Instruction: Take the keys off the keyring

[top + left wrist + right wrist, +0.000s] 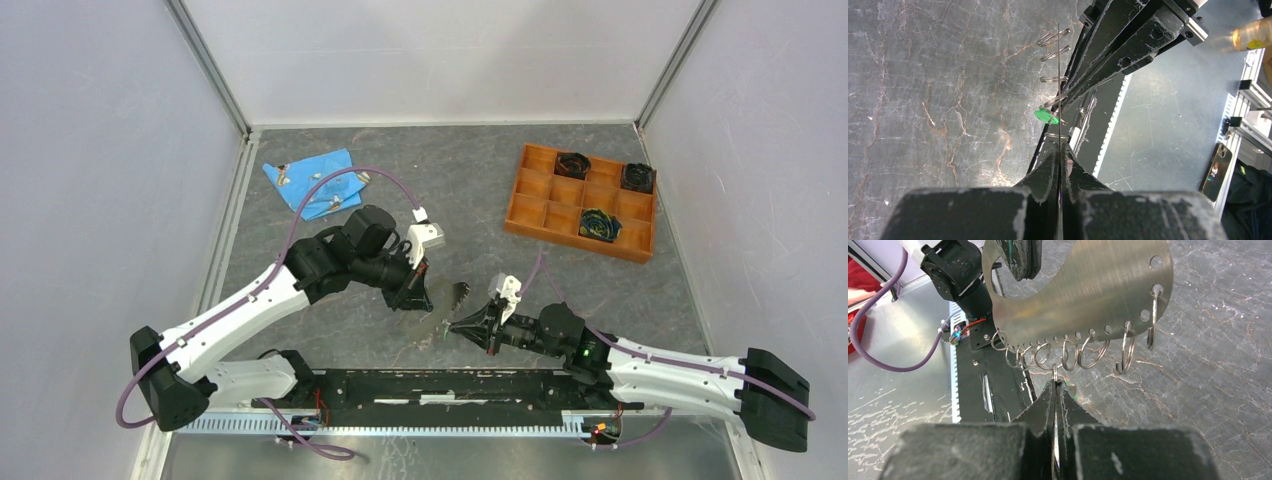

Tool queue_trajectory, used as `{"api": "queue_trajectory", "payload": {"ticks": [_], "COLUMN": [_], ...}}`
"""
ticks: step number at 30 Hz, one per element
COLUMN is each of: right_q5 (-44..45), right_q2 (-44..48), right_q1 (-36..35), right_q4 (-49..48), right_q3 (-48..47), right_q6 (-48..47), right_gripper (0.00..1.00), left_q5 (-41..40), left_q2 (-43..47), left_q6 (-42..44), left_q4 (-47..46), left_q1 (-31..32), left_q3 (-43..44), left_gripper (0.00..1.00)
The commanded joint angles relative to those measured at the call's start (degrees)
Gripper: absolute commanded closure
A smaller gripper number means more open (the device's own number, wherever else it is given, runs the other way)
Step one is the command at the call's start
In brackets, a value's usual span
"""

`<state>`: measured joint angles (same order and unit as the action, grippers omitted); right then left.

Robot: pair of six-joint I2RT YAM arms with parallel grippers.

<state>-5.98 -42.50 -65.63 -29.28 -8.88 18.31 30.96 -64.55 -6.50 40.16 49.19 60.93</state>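
Note:
The keyring [1088, 295] is a flat grey metal plate with holes along its lower edge, held above the table. Several small silvery rings hang from these holes in a row [458, 294]. My left gripper [418, 290] is shut on the plate's edge, which shows edge-on as a thin line [1059, 60] running out from its tips [1062, 148]. My right gripper [1054, 384] is shut at a small ring hanging in the row. A key's green head [1046, 116] shows beside the right fingers [1108, 55]. The right gripper [460, 326] sits just below and right of the plate.
A blue cloth [310, 182] with a few small metal pieces lies at the back left. An orange compartment tray [540, 215] holding dark rolls stands at the back right. The black base rail [440, 385] runs along the near edge.

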Motion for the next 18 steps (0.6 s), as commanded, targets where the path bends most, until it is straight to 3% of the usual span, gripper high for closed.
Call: {"api": "queue_trajectory", "payload": {"ticks": [1,18], "right_q5": [2.23,3.05], "right_q2": [-0.73,-1.66], "right_q1": [-0.21,-0.21], "right_q4": [2.62,3.04], "right_q3": [-2.62,-3.81], "right_q6": [1.15,3.32], "right_gripper": [1.00,1.00], "left_q5": [-1.10,-6.60], "left_q2": [0.38,1.19], "left_q6": [3.99,3.39], "left_q4": [-3.64,-6.15], "left_q1": [0.70,3.68], "left_q3": [0.39,-2.33], "left_gripper": [0.98,0.98]}}
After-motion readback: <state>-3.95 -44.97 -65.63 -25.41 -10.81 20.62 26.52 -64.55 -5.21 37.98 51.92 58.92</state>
